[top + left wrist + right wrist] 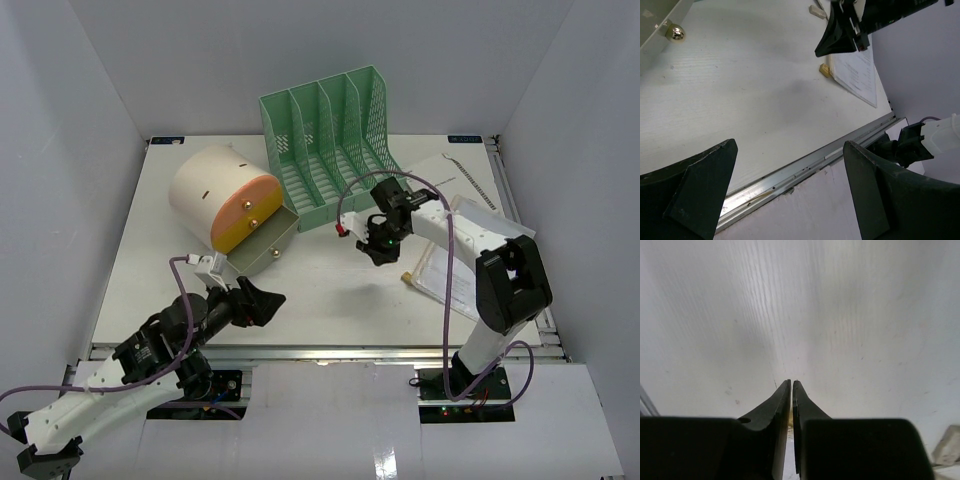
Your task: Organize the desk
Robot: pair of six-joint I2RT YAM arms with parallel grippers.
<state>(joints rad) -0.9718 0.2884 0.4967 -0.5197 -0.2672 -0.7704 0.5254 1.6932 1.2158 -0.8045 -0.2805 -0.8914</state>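
The desk (330,285) is a white tabletop with a metal rail (330,350) along its front edge. My left gripper (268,300) is open and empty, well above the front left of the desk. In the left wrist view (790,170) its jaws stand wide apart above the rail (805,162). My right gripper (378,248) hovers over the middle of the desk. Its jaws (791,382) are pressed nearly together over bare tabletop. A yellowish sliver shows deep in the gap; I cannot tell what it is.
A green mesh file rack (330,140) stands at the back centre. A round cream and orange box (225,195) with an open drawer (262,240) and gold knob (675,33) sits at the left. Papers (460,215) lie at the right, with a small tan block (407,277) at their corner.
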